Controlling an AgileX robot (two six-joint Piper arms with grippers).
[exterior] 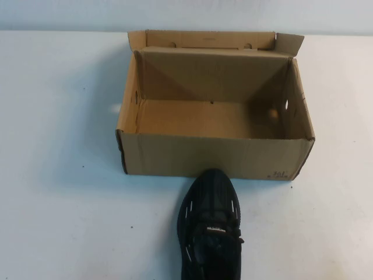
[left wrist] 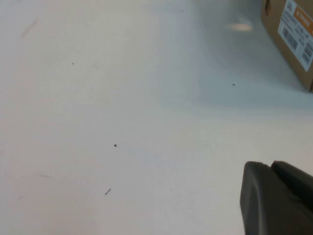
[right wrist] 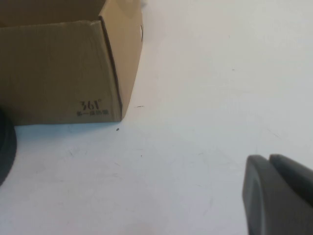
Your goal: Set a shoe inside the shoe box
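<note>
The black knit shoe (exterior: 211, 227) lies on the white table at the front, with its toe touching the near wall of the shoe box (exterior: 210, 154). The brown cardboard box stands open and empty, its flaps up at the back. Neither arm shows in the high view. My left gripper (left wrist: 271, 166) is shut and empty over bare table, with a labelled box corner (left wrist: 288, 44) far ahead of it. My right gripper (right wrist: 269, 159) is shut and empty, beside the box's printed corner (right wrist: 58, 73). The shoe's edge (right wrist: 5, 147) shows at that view's border.
The white table (exterior: 58, 175) stretches to both sides of the box and shoe. The box has small round holes in its side walls and a barcode label (left wrist: 296, 32) on one end.
</note>
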